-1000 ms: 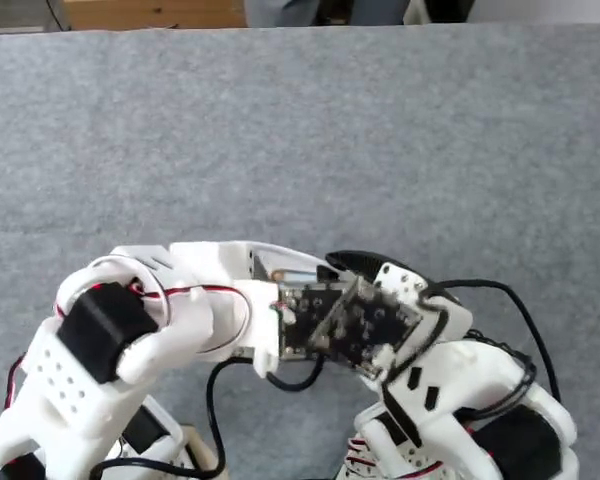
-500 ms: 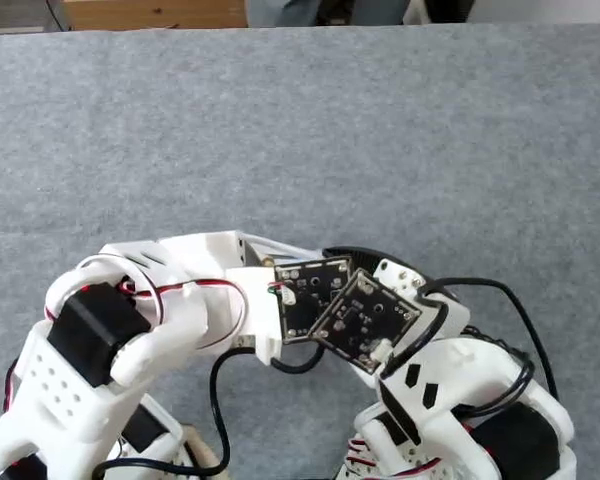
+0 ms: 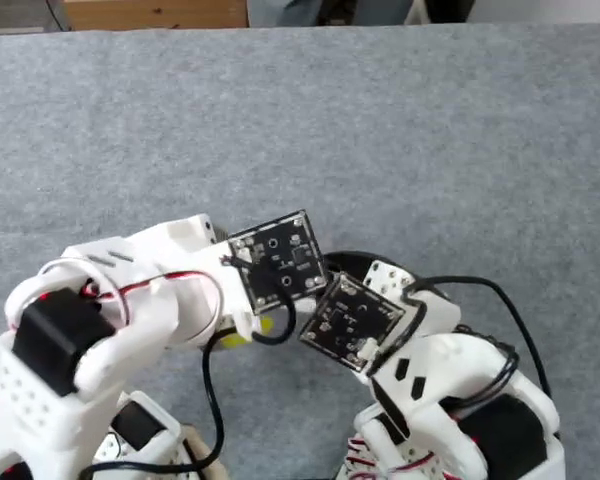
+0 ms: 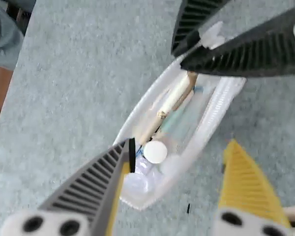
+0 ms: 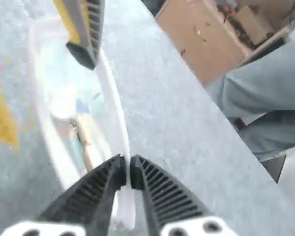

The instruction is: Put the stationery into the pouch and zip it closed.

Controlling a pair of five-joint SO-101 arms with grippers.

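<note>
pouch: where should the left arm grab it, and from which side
Its free end, from above, across the narrow width, with the fingers astride the long walls. The pouch lies flat and long, and the right gripper pinches the opposite end's rim.

The right gripper (image 5: 128, 164) and left gripper (image 4: 181, 146) crowd the pouch (image 4: 209, 118); table (image 3: 380, 130) beyond lies open.

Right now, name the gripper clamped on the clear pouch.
The right gripper, black-fingered, shut on the clear plastic pouch's rim; the left gripper, with a yellow finger, stands open over its other end.
</note>
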